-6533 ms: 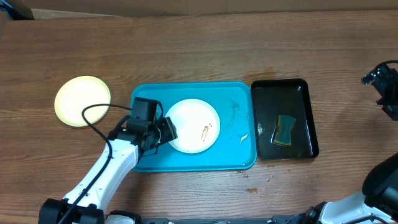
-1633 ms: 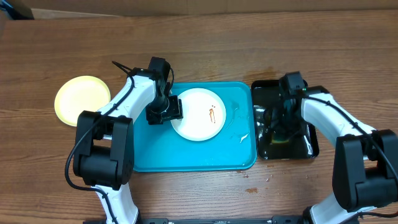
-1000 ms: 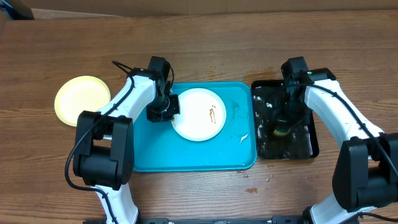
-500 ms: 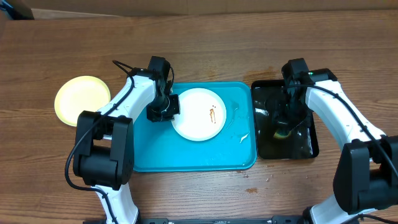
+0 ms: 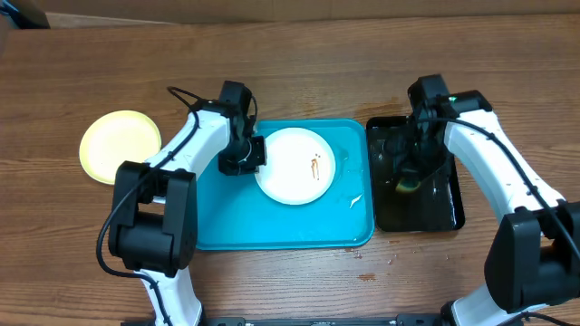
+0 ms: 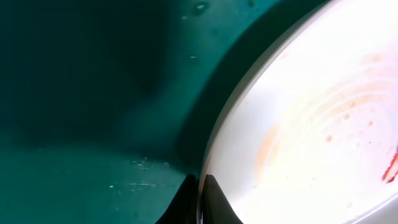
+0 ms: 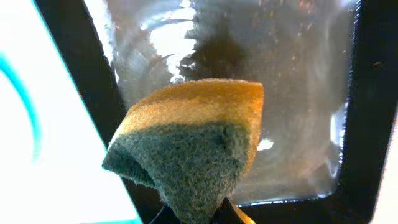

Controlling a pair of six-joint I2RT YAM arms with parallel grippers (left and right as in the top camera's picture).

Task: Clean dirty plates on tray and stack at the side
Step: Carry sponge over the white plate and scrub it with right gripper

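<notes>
A white plate [image 5: 294,165] with a small orange-brown smear lies on the cyan tray [image 5: 227,222]. My left gripper [image 5: 243,159] is shut on the plate's left rim; in the left wrist view its dark fingertips [image 6: 214,199] pinch the white plate [image 6: 311,137] over the tray [image 6: 81,99]. A pale yellow-green plate [image 5: 120,145] rests on the table to the left of the tray. My right gripper [image 5: 412,172] is shut on a yellow and green sponge [image 7: 193,146], held above the water in the black tray [image 7: 367,124].
The black tray [image 5: 449,213] of water stands right against the cyan tray's right side. Water drops and streaks lie on the cyan tray's right part [image 5: 349,195]. Bare wooden table [image 5: 299,63] stretches behind both trays.
The white plate has shifted a little to the right in my left gripper's hold. My right gripper has lifted the sponge up off the water in the black tray.
</notes>
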